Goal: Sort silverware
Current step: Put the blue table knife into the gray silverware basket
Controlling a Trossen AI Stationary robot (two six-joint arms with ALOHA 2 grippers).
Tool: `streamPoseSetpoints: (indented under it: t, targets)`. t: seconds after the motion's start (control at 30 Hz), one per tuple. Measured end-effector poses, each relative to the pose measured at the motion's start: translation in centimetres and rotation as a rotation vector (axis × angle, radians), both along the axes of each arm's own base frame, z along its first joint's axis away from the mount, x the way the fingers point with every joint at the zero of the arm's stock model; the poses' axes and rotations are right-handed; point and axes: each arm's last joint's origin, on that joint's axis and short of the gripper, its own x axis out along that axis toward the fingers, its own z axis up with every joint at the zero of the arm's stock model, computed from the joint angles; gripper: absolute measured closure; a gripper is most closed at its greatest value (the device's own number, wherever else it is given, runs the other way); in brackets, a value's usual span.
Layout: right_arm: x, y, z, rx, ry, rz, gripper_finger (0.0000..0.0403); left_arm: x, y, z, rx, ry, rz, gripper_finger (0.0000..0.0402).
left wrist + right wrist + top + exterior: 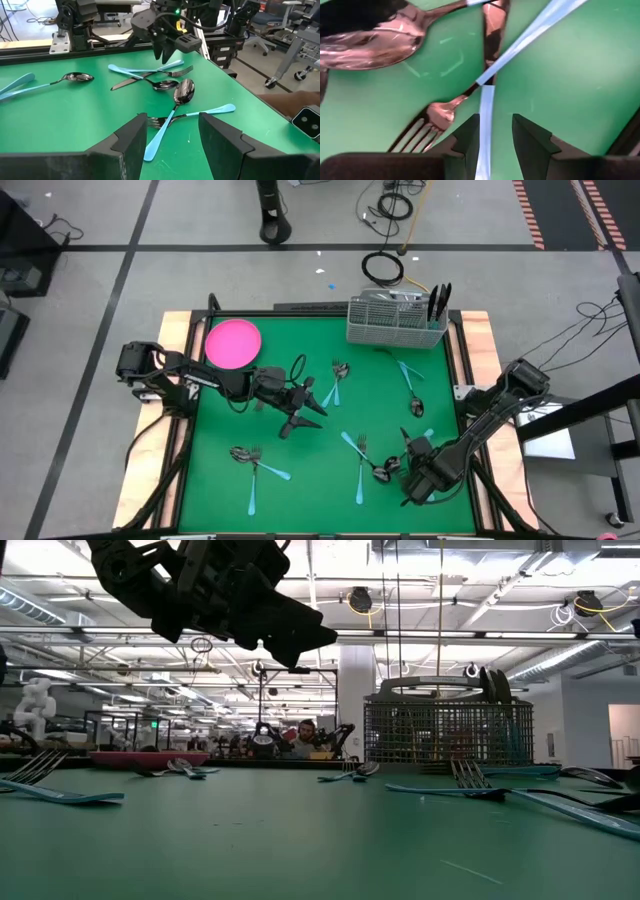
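Across the green surface [300,480], about a dozen pieces of silverware [345,442] lie in five loose clusters. Right tool [495,131], fingers apart, is lowered astride a blue knife handle [485,125]; left tool [300,418], fingers apart, hovers mid-surface.

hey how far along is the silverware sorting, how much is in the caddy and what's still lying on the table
Done: a few dark utensils stand in one end of the caddy. In hand: the right gripper is low over a small pile, its fingers straddling a blue handle, not clearly gripping it. The left gripper hovers open mid-table. Left: blue-handled pieces scattered across the green mat.
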Motion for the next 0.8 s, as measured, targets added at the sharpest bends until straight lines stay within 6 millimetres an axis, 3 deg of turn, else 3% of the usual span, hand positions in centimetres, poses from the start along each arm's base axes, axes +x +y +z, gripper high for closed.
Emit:
streamPoseSetpoints:
  t: [0.8]
  targets:
    - [0.3, -0.7, -2.0, -0.009, -0.006, 0.068, 0.03, 0.0, 0.0, 0.0, -0.001, 0.001, 0.0, 0.0221]
